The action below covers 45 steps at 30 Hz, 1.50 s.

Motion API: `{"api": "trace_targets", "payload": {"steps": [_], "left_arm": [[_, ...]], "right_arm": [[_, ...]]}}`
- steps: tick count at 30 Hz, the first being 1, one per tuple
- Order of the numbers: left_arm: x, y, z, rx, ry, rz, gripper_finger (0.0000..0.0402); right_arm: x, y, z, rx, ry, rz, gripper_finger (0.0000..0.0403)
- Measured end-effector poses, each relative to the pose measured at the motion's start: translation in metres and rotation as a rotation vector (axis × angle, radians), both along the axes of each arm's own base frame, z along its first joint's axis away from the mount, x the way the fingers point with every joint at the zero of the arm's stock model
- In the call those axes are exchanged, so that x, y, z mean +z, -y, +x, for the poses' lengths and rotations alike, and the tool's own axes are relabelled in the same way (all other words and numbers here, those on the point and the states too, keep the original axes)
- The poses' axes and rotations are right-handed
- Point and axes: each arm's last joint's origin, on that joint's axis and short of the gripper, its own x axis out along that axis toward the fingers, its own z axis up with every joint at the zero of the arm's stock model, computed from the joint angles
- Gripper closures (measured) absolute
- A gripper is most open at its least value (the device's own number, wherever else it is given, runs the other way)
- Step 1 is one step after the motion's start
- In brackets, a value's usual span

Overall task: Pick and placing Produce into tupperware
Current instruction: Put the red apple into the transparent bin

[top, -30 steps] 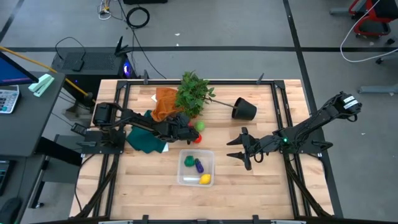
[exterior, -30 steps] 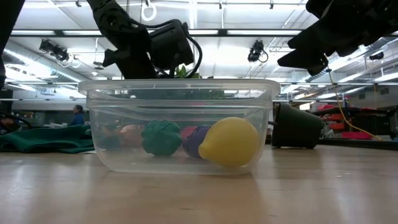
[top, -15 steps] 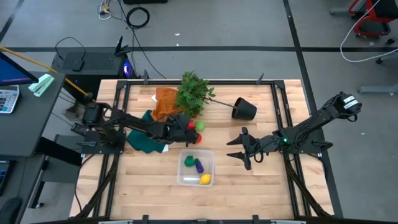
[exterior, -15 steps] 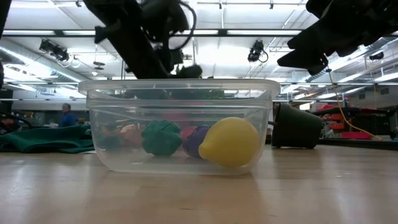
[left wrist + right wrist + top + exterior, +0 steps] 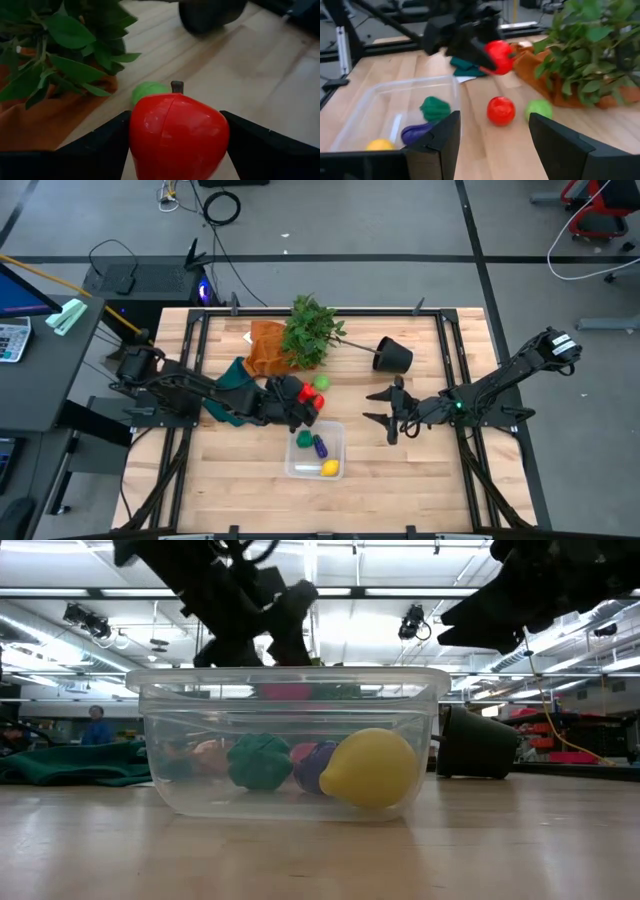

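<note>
High view: a red toy fruit [image 5: 177, 136] is clamped between the left gripper [image 5: 305, 406] fingers, carried just beside the clear tub [image 5: 316, 472], which holds green, purple and yellow pieces. If released early, it could be dropped outside the rim. The right gripper [image 5: 385, 407] is held open, empty, nearby.

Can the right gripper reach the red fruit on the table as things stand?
Probably yes. The right gripper is open and empty, and the red fruit lies on bare wood ahead of it, beside the tub. But the left gripper, holding an apple, hangs close above it.
</note>
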Motion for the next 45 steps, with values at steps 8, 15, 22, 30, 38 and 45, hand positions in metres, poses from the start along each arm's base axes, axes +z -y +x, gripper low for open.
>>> {"api": "trace_targets", "payload": {"steps": [8, 15, 22, 30, 38, 45], "left_arm": [[0.005, 0.023, -0.001, -0.067, 0.064, -0.016, 0.011], [0.009, 0.041, -0.003, -0.144, 0.104, -0.041, 0.0111], [0.013, 0.056, -0.002, -0.236, 0.15, -0.096, 0.0111], [0.008, 0.073, -0.005, -0.281, 0.157, -0.094, 0.0111], [-0.016, 0.092, 0.003, -0.222, 0.214, -0.016, 0.0111], [-0.037, 0.102, 0.008, -0.098, 0.289, 0.073, 0.0111]], "right_arm": [[0.004, -0.001, 0.001, 0.0, 0.036, 0.0, 0.0208], [0.004, -0.008, -0.001, 0.072, 0.035, 0.043, 0.0208], [0.004, -0.009, -0.001, 0.074, 0.039, 0.063, 0.0208], [0.004, -0.01, -0.001, 0.092, 0.037, 0.072, 0.0208], [0.003, -0.01, -0.001, 0.091, 0.038, 0.076, 0.0208], [0.004, -0.01, -0.001, 0.106, 0.036, 0.083, 0.0208]]}}
